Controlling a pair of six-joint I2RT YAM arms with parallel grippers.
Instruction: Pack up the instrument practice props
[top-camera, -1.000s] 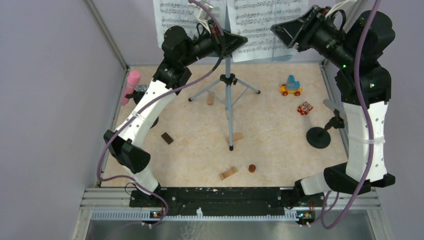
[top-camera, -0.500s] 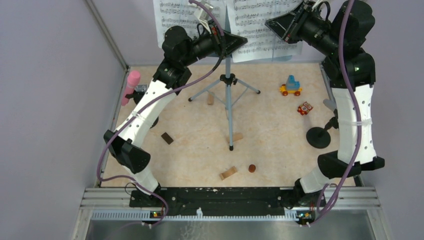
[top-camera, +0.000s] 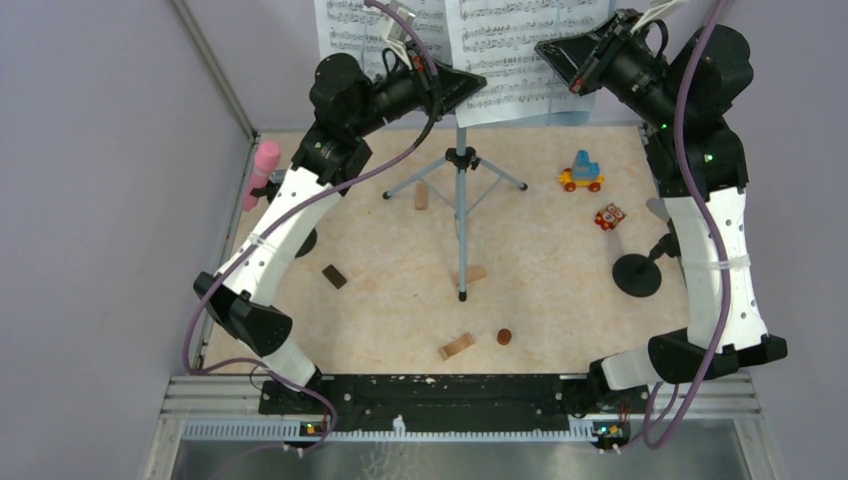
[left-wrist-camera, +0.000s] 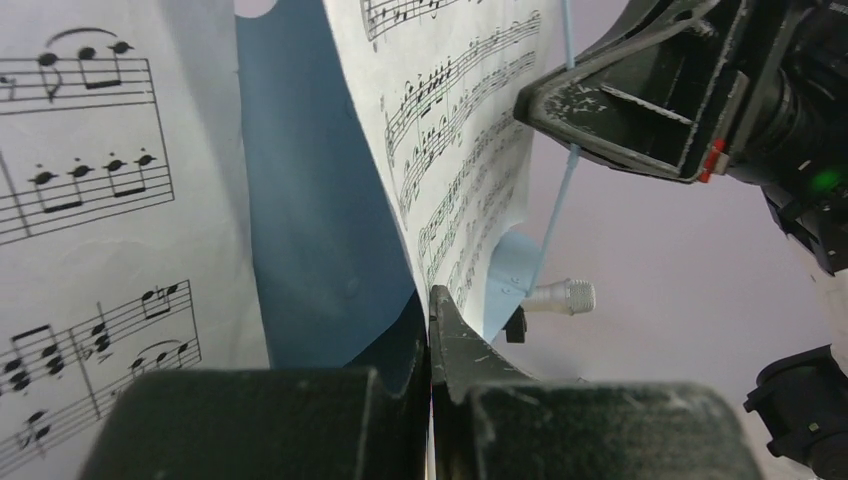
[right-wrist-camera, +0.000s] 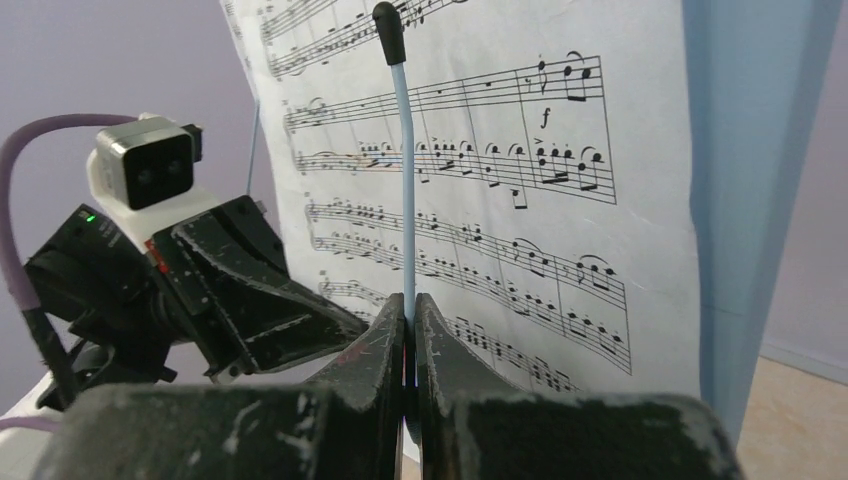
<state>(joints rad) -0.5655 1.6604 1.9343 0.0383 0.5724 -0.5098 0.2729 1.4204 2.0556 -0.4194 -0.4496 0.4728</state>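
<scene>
**Q:** Top view: what has changed?
**A:** The right gripper (top-camera: 545, 48) has barely moved and still sits at the sheet-music pages (top-camera: 520, 50). The left gripper (top-camera: 483, 78) has stayed at the lower centre of the pages while its arm shifted leftward. Below the left claw, the far legs of the tripod (top-camera: 460, 200) have shifted slightly. The near foot has not moved.

**Q:** Left wrist view?
**A:** The jaws are closed to a hairline gap, apparently on the edge of a sheet-music page (left-wrist-camera: 300, 200), which rises directly above the fingertips. Whether the music rack is pinched as well cannot be told. The silver microphone (left-wrist-camera: 560, 297) lies beyond the claw, to its right.

**Q:** Right wrist view?
**A:** The jaws are fully closed on the page-retainer wire (right-wrist-camera: 403, 180), which stands straight up from the fingertips across the page.

**Q:** Meaning for the task?
**A:** As a judgement, the left claw now holds a page edge and the right claw the page-retainer wire. Nothing is packed yet. The pink microphone (top-camera: 262, 168), well below and left of the left claw, and the mic holder (top-camera: 637, 272), below the right claw, are still to be collected.
</scene>
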